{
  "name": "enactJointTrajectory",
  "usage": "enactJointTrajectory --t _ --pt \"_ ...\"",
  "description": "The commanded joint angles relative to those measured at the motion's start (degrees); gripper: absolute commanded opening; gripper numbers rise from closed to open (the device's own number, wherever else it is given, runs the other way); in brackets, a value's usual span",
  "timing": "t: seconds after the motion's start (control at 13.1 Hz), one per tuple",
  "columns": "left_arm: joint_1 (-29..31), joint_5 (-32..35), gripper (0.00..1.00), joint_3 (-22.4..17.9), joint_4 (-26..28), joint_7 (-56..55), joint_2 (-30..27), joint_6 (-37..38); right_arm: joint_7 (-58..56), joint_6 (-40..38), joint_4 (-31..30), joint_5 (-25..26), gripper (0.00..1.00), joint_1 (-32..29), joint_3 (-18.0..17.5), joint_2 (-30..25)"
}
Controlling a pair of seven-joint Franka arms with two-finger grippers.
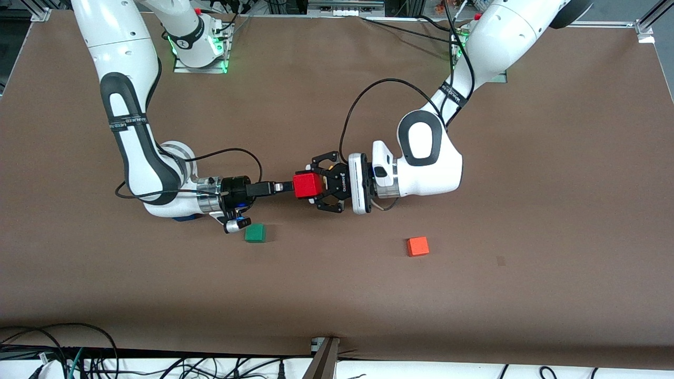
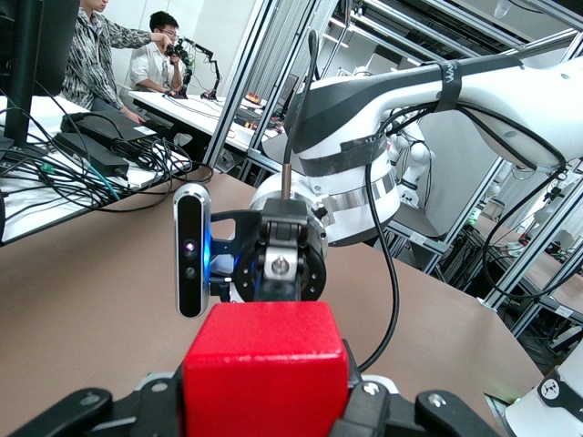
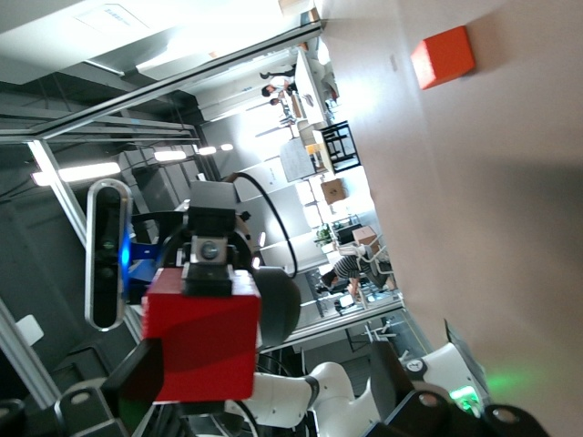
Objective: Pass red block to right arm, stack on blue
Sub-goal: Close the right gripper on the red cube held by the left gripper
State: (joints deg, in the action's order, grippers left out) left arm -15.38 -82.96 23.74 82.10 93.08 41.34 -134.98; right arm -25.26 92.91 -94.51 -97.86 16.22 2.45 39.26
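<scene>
The red block (image 1: 307, 185) is held in the air over the middle of the table. My left gripper (image 1: 310, 186), the wide black claw, is shut on its two sides; the block fills the bottom of the left wrist view (image 2: 264, 364). My right gripper (image 1: 290, 186), with slim black fingers, meets the block from the right arm's end and is open, fingers one above the other. In the right wrist view the upper finger (image 3: 137, 369) lies close against the block (image 3: 200, 332); the lower one stands apart. The blue cube (image 1: 185, 218) peeks out from under my right forearm, mostly hidden.
A green cube (image 1: 255, 233) lies on the table just nearer the front camera than my right wrist. An orange cube (image 1: 417, 246) lies nearer the front camera, toward the left arm's end; it also shows in the right wrist view (image 3: 443, 56).
</scene>
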Motion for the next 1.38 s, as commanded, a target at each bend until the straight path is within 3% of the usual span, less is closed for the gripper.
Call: enactJointTrajectory --t 0.0,0.84,0.92,1.0,1.07,1.3 --pt "-0.4 -1.9 0.0 -0.2 -1.0 2.2 0.2 0.0 -1.2 -3.3 -1.3 -3.5 1.0 -1.5 -0.1 -1.1" --pt "-2.5 -5.7 0.0 -0.4 -1.0 2.1 0.3 -0.2 -1.3 -1.6 -1.7 -8.8 1.0 0.7 -0.2 -1.3" --pt "-2.5 -5.7 0.0 -0.4 -1.0 2.1 0.3 -0.2 -1.3 -1.6 -1.7 -8.8 0.88 0.7 -0.2 -1.3" --pt "-2.5 -5.8 0.0 -0.4 -1.0 2.1 0.3 -0.2 -1.4 -1.7 -1.7 -8.8 0.64 0.7 -0.1 -1.4" --pt "-2.5 -5.9 0.0 -0.4 -1.0 2.1 0.3 -0.2 -1.4 -1.9 -1.7 -8.8 0.23 0.4 0.1 -1.4" --pt "-2.5 -6.0 0.0 -0.4 -1.0 2.1 0.3 -0.2 -1.4 -2.4 -1.7 -8.6 0.02 0.1 0.3 -1.7"
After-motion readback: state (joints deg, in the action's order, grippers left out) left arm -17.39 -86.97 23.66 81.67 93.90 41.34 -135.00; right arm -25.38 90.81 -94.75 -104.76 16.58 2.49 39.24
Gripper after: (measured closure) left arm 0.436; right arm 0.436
